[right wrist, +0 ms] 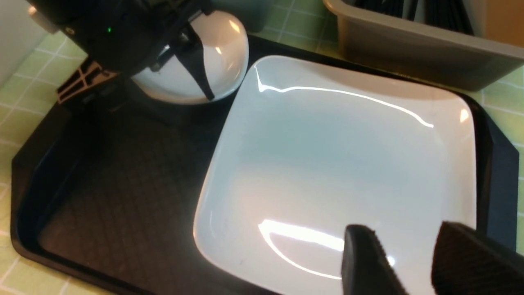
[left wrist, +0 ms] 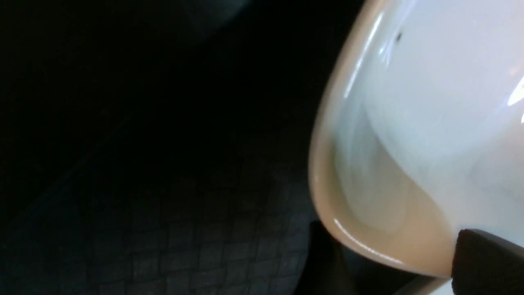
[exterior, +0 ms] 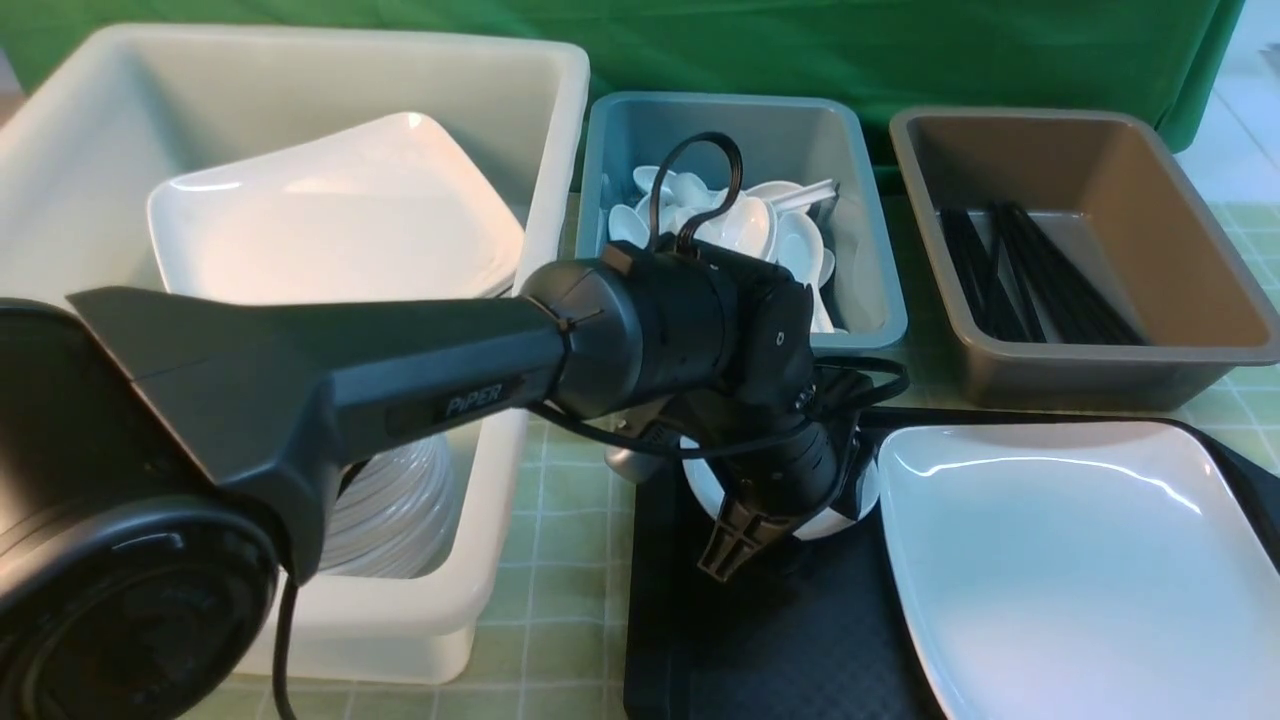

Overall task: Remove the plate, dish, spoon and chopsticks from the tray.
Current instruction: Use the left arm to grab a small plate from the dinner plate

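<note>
The left fingers (right wrist: 195, 67) stand spread astride the rim of the small white dish (right wrist: 223, 49), one inside the bowl and one outside; I cannot tell whether they touch it. Beneath them lies the black tray (right wrist: 123, 196). Just beside the dish, under the right fingers (right wrist: 368, 262), which hang apart and empty, sits the large white plate (right wrist: 348, 164) on the same tray. The tray rests on a green-checked tabletop (exterior: 560, 520). Beyond the left fingers a grey bin (exterior: 800, 130) holds white spoons (exterior: 760, 230). Beyond the right fingers a brown tub (exterior: 1180, 220) holds black chopsticks (exterior: 1030, 280). Out past the left fingers a big white tub (exterior: 200, 90) holds stacked plates (exterior: 340, 210). The left arm (exterior: 400, 370) crosses in front of this tub and hides part of the dish. A green curtain (exterior: 900, 50) closes the back.
</note>
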You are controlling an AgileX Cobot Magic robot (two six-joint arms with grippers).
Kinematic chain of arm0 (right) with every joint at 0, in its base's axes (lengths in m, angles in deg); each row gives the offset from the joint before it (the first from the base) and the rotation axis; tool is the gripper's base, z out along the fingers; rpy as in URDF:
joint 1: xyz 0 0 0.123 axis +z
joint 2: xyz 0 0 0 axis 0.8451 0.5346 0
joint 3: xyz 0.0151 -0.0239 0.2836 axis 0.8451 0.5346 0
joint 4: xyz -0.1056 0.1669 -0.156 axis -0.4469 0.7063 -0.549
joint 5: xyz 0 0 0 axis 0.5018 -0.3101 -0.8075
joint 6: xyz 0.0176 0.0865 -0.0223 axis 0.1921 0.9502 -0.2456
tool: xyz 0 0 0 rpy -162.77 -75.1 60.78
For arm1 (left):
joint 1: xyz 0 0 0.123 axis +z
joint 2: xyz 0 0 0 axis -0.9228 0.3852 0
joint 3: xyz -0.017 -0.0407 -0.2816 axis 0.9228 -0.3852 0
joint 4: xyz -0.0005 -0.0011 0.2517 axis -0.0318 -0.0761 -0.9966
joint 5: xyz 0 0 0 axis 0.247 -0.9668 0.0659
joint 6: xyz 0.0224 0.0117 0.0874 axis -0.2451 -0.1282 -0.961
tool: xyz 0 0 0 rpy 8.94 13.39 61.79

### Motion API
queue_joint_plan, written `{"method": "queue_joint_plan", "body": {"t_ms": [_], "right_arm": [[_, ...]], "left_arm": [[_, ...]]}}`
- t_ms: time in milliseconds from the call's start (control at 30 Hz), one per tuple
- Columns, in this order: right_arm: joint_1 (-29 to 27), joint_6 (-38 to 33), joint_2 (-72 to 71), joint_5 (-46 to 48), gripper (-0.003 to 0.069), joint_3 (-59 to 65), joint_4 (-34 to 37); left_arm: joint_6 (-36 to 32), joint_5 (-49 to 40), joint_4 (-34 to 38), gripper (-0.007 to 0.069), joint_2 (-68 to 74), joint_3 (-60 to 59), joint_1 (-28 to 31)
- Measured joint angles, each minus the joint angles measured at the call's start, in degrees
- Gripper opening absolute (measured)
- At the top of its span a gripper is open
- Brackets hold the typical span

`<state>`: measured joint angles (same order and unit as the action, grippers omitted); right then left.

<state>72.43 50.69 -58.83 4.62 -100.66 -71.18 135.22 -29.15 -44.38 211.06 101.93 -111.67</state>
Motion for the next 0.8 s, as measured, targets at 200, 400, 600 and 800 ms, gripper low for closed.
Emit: {"method": "queue_joint_plan", "body": {"t_ms": [200, 400, 600, 800], "right_arm": [[0.00, 0.00, 0.00, 0.00, 0.0242, 0.00, 0.00], [0.00, 0.00, 0.00, 0.00, 0.0242, 0.00, 0.00], [0.00, 0.00, 0.00, 0.00, 0.0242, 0.00, 0.00], [0.00, 0.00, 0.00, 0.00, 0.0242, 0.00, 0.00]], "left_arm": [[3.43, -4.85, -4.20, 0.0378, 0.25, 0.00, 0.00], [7.67, -6.44, -8.06, 0.0376, 0.61, 0.00, 0.26], [8.17, -1.94, -11.18, 0.0376, 0.68, 0.00, 0.47], [7.83, -0.31, -14.27, 0.0376, 0.74, 0.00, 0.47]]}}
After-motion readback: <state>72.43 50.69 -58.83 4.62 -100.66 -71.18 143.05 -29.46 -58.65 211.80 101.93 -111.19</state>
